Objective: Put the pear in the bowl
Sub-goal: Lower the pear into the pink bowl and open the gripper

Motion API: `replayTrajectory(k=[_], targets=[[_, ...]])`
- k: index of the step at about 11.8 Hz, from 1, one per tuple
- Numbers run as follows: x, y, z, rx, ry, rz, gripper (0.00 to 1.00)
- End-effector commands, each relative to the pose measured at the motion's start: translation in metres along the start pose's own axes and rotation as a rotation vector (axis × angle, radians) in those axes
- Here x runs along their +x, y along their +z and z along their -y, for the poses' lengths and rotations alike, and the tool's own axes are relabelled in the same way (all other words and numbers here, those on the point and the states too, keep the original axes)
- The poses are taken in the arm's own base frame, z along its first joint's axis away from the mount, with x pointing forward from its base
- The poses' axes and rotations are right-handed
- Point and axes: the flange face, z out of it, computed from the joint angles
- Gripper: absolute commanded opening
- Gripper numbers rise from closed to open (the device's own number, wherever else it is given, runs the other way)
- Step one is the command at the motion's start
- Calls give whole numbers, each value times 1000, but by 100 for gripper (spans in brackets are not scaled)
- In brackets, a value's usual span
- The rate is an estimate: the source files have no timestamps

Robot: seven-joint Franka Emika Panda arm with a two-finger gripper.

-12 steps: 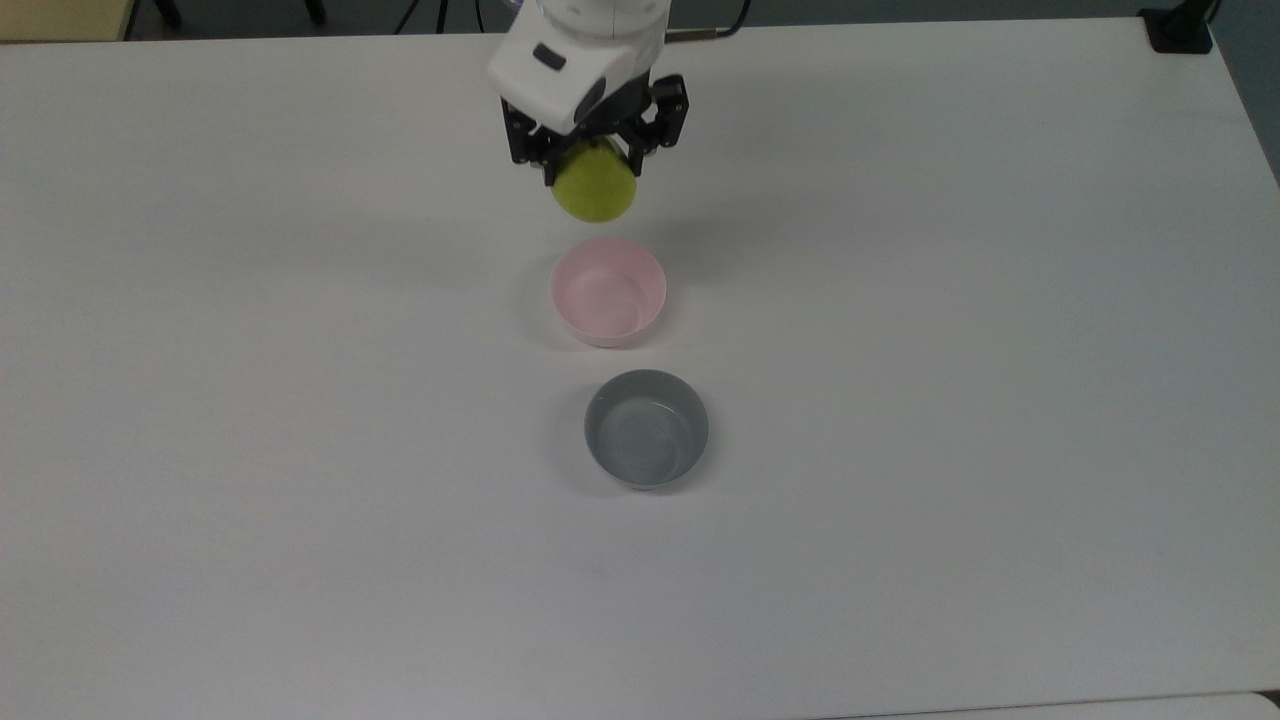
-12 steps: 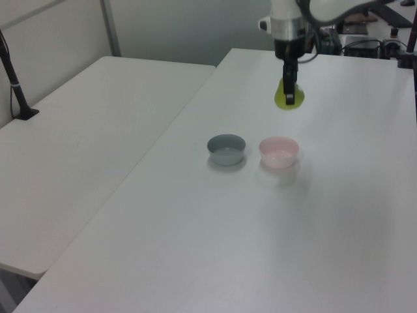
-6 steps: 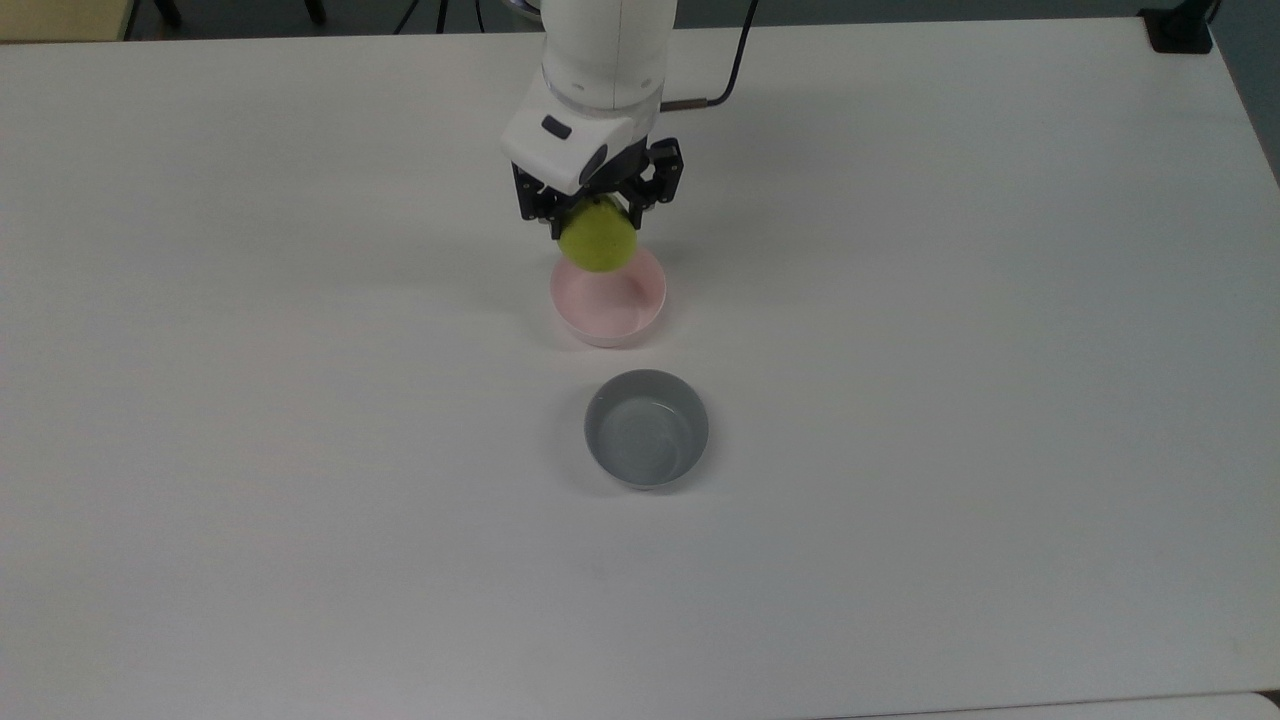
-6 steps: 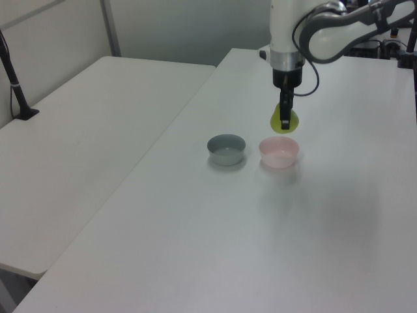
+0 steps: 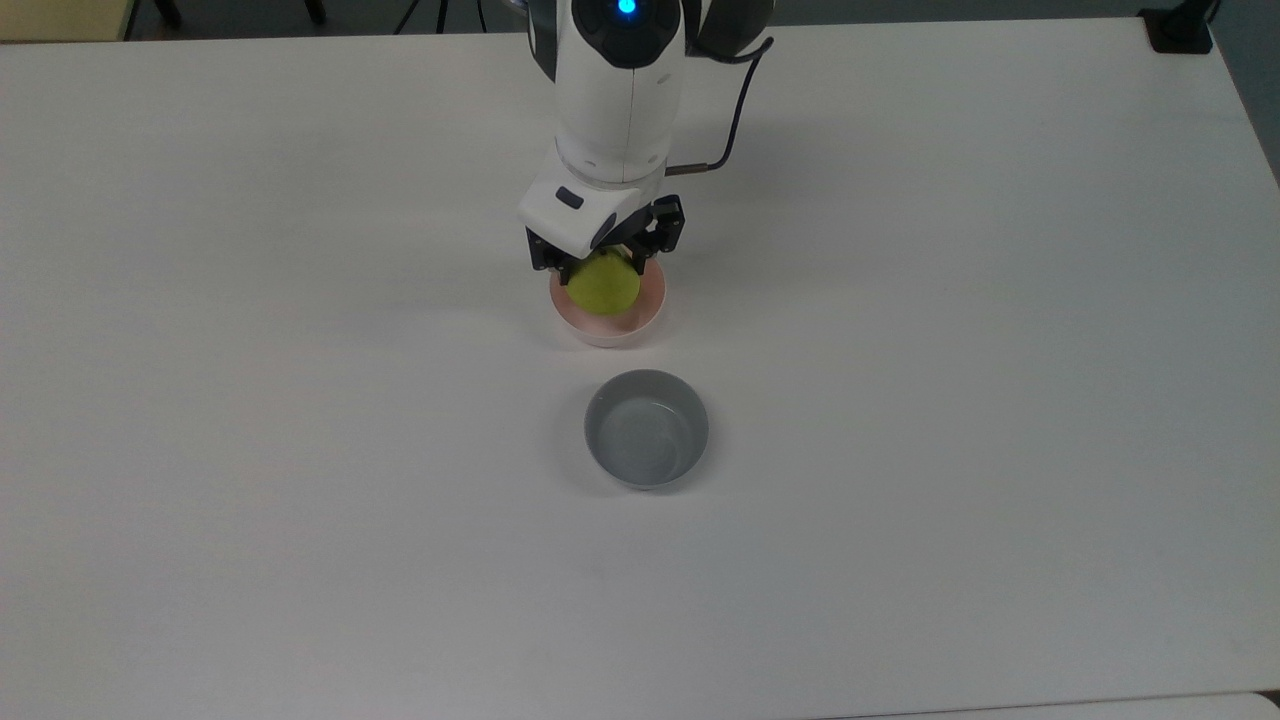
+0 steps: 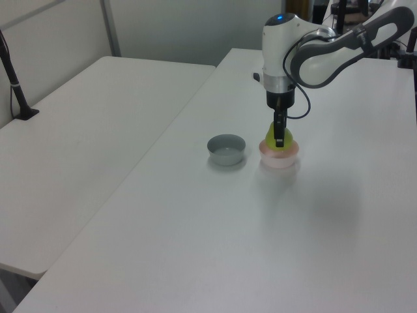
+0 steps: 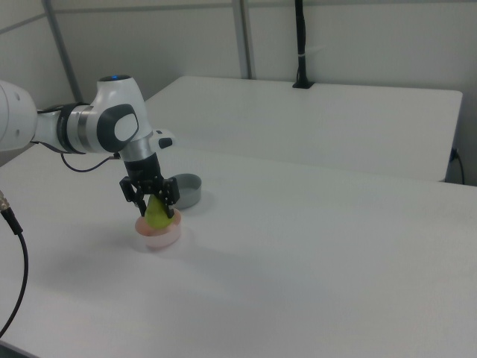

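Note:
My gripper (image 5: 603, 268) (image 6: 279, 138) (image 7: 153, 207) is shut on the yellow-green pear (image 5: 604, 286) (image 6: 270, 137) (image 7: 156, 214). It holds the fruit low over the pale pink bowl (image 5: 650, 302) (image 6: 281, 155) (image 7: 158, 235), with the pear's bottom at or just inside the rim. Whether the pear touches the bowl's inside is hidden. The bowl sits on the white table (image 5: 300, 400) near the top view's middle.
A grey bowl (image 5: 646, 428) (image 6: 226, 149) (image 7: 185, 190) stands close to the pink one, below it in the top view. A black post (image 6: 14, 81) (image 7: 300, 45) stands on a second white table (image 6: 85, 124) (image 7: 320, 123) beside this one.
The arm has come down and toward the pink bowl with the pear, from hanging above the table beyond it to sitting low over the bowl. The grip is unchanged.

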Motion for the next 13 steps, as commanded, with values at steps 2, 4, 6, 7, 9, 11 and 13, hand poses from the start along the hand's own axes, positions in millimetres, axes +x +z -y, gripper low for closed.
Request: replayTrajectory(k=[2, 4, 6, 7, 9, 11, 13], targets=[[2, 10, 13, 0, 25, -13, 47], [3, 14, 15, -2, 22, -7, 61], [3, 17, 15, -2, 23, -2, 73], [3, 15, 14, -2, 24, -5, 76], [3, 15, 14, -2, 24, -5, 90], [4, 13, 13, -2, 25, -10, 94], [4, 7, 13, -2, 26, -14, 95]])
